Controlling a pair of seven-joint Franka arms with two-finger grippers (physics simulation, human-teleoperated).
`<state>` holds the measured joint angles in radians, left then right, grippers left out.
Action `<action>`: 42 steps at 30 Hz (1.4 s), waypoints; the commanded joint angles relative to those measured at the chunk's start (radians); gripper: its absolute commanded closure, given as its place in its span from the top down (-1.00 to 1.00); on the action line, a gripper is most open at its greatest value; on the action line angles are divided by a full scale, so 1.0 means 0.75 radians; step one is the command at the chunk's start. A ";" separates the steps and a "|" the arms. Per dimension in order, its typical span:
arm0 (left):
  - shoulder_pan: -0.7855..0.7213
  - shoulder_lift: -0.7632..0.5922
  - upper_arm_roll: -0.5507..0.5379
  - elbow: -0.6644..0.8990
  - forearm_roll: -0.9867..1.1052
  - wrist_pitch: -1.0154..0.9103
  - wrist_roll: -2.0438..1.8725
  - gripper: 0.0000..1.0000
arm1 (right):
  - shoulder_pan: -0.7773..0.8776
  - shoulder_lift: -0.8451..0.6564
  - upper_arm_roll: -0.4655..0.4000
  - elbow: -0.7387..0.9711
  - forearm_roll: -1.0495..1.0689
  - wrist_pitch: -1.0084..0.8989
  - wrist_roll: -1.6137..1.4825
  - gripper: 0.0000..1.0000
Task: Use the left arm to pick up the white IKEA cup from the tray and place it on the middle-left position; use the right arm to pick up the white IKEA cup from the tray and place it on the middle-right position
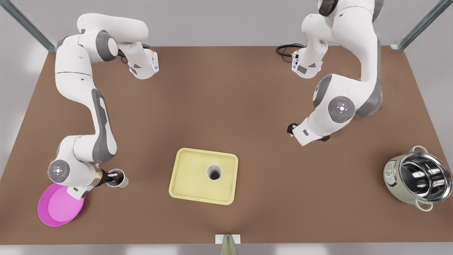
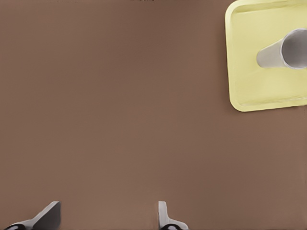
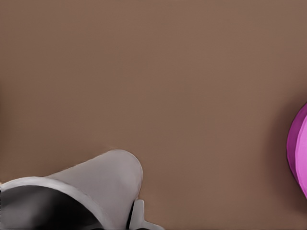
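My right gripper (image 1: 115, 178) has its fingers clenched on one white tapered plastic cup (image 3: 96, 187), near the corner of the brown counter (image 1: 247, 106) that holds the round pink dish (image 1: 58, 207). The second white cup (image 1: 214, 172) stands upright on the pale yellow tray (image 1: 187, 184), by the counter's near edge. My left gripper (image 2: 108, 211) waits over bare counter, fingers spread. I judge the cups light, thin and slick, so I'd pinch the rim wall gently. I cannot tell whether the held cup touches the counter.

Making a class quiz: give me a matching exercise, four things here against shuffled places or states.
1 tray
2 pink dish
3 right gripper
4 left gripper

A open above bare table
B shut on the held cup
C near the front view's lower left corner
D the upright cup stands in it

Pairs: 1-D, 2-C, 3-B, 4-A
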<state>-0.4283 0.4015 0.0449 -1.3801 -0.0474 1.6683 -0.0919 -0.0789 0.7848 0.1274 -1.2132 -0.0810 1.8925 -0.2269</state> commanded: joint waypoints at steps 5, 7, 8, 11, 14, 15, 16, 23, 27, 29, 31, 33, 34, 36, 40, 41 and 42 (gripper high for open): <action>-0.278 0.589 0.006 0.467 -0.010 0.530 -0.982 1.00 | 0.032 0.074 0.004 -0.002 -0.050 0.060 -0.473 -0.75; -0.321 0.657 0.010 0.505 -0.008 0.629 -1.047 1.00 | 0.032 0.078 0.004 -0.002 -0.047 0.060 -0.473 -0.67; -0.327 0.694 0.010 0.509 -0.008 0.704 -1.064 1.00 | 0.046 0.091 0.004 -0.002 -0.043 0.060 -0.471 -0.67; -0.402 0.729 0.032 0.511 0.032 0.749 -1.145 1.00 | 0.050 0.105 0.004 -0.023 -0.037 0.056 -0.471 -0.61; -0.380 0.794 0.036 0.605 0.067 0.839 -1.237 1.00 | 0.050 0.115 0.004 -0.023 -0.039 0.058 -0.471 1.00; -0.370 0.813 0.036 0.648 0.067 0.839 -1.250 1.00 | 0.050 0.115 0.004 -0.023 -0.045 0.056 -0.479 1.00; -0.347 0.819 0.034 0.662 0.065 0.846 -1.244 1.00 | 0.050 0.115 0.004 -0.023 -0.045 0.056 -0.475 1.00; -0.376 0.900 0.022 0.701 0.071 0.856 -1.203 1.00 | 0.040 -0.018 0.000 -0.004 0.020 -0.251 -0.473 1.00; -0.374 0.925 0.024 0.701 0.071 0.854 -1.154 1.00 | 0.040 -0.345 -0.016 -0.004 0.022 -0.376 -0.362 1.00; -0.374 0.941 0.022 0.699 0.071 0.854 -1.127 1.00 | 0.040 -0.463 -0.033 -0.004 0.012 -0.554 0.075 1.00; -0.374 0.958 0.018 0.697 0.071 0.854 -1.127 1.00 | 0.050 -0.584 -0.057 -0.006 0.024 -0.697 0.172 1.00; -0.374 0.968 0.018 0.697 0.071 0.856 -1.115 1.00 | 0.068 -0.817 -0.078 -0.323 0.030 -0.519 0.231 1.00; -0.374 0.982 0.018 0.697 0.071 0.858 -1.111 1.00 | 0.072 -0.869 -0.080 -0.405 0.032 -0.468 0.239 1.00; -0.376 0.993 0.016 0.697 0.071 0.858 -1.111 1.00 | 0.134 -0.869 -0.141 -0.428 0.032 -0.466 0.288 1.00; -0.378 1.013 0.010 0.697 0.071 0.874 -1.111 0.96 | 0.132 -0.860 -0.141 -0.434 0.030 -0.474 0.278 1.00; -0.386 1.015 0.010 0.697 0.071 0.874 -1.113 0.95 | 0.132 -0.860 -0.141 -0.434 0.030 -0.474 0.278 1.00; -0.402 1.021 0.012 0.697 0.071 0.874 -1.115 0.81 | 0.132 -0.856 -0.141 -0.434 0.030 -0.478 0.278 1.00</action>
<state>-0.7243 1.1660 0.0533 -0.8576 0.0047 2.3183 -0.8528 0.0188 0.1439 0.0212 -1.5377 -0.0593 1.5432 -0.2324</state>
